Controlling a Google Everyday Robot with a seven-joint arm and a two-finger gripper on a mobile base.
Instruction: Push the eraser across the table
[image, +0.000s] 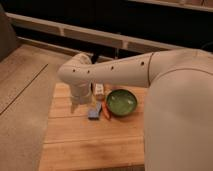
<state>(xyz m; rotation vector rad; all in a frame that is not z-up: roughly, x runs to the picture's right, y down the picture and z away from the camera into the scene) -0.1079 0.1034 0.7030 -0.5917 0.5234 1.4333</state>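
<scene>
The light wooden table fills the lower middle of the camera view. My white arm reaches in from the right and bends down over the table's far left part. The gripper hangs at its end, well above the tabletop, just left of a flat blue block. I see no black eraser; it may be hidden behind the arm or the gripper.
A green bowl stands right of the gripper. An orange object lies between the bowl and the blue block. A small white box stands behind them. Grey floor lies left of the table, and a dark wall with pale rails stands behind it.
</scene>
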